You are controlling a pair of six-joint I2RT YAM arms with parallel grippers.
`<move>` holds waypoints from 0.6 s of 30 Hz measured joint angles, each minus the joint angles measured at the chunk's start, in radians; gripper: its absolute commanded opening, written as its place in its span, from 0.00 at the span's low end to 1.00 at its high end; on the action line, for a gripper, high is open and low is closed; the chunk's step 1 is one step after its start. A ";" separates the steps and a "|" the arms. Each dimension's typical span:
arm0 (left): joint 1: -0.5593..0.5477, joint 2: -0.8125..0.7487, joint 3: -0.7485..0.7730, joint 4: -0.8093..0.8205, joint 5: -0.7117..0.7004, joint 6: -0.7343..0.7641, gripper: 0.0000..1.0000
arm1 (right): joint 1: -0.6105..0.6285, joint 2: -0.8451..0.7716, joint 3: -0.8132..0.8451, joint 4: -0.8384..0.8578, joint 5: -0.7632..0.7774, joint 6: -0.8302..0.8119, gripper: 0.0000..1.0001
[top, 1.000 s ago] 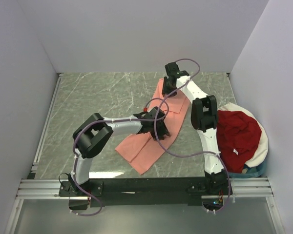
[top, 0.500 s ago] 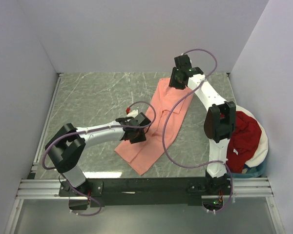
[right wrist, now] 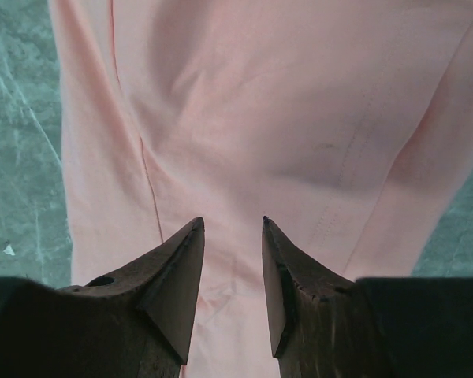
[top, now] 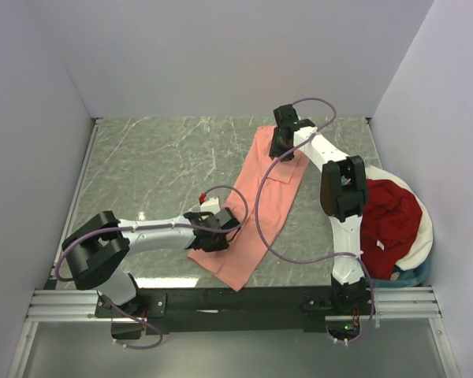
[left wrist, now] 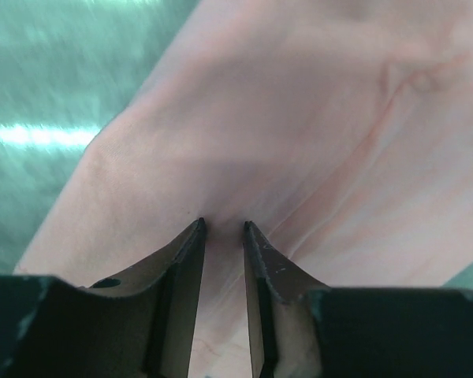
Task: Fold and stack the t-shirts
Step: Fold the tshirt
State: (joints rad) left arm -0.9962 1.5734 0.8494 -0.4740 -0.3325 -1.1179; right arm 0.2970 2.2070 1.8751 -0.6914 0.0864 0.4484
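Left gripper (left wrist: 224,227) sits low on the near end of the salmon-pink t-shirt (top: 277,193), its jaws a narrow gap apart with pink cloth between the tips. Whether they pinch it cannot be told. From there the shirt lies as a long strip on the green marbled table (top: 158,165), reaching away to the right gripper (right wrist: 232,220), which hovers part open over the cloth at the far end. Off to that gripper's right, well apart, a dark red t-shirt (top: 390,216) is heaped in a white-rimmed basket (top: 426,236).
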 measured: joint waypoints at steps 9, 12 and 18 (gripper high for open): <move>-0.222 -0.055 -0.066 0.029 -0.004 -0.205 0.34 | 0.072 0.021 -0.044 0.010 0.027 -0.001 0.43; -0.277 -0.061 -0.076 0.040 0.005 -0.263 0.36 | 0.100 0.028 -0.069 0.010 0.030 -0.002 0.43; -0.304 -0.088 -0.089 0.028 0.021 -0.328 0.45 | 0.146 0.057 -0.056 0.003 0.040 -0.024 0.42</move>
State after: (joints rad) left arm -1.2999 1.4853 0.7609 -0.4458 -0.3115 -1.4456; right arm 0.4427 2.2642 1.8191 -0.6884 0.1265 0.4244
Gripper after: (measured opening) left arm 0.419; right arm 0.427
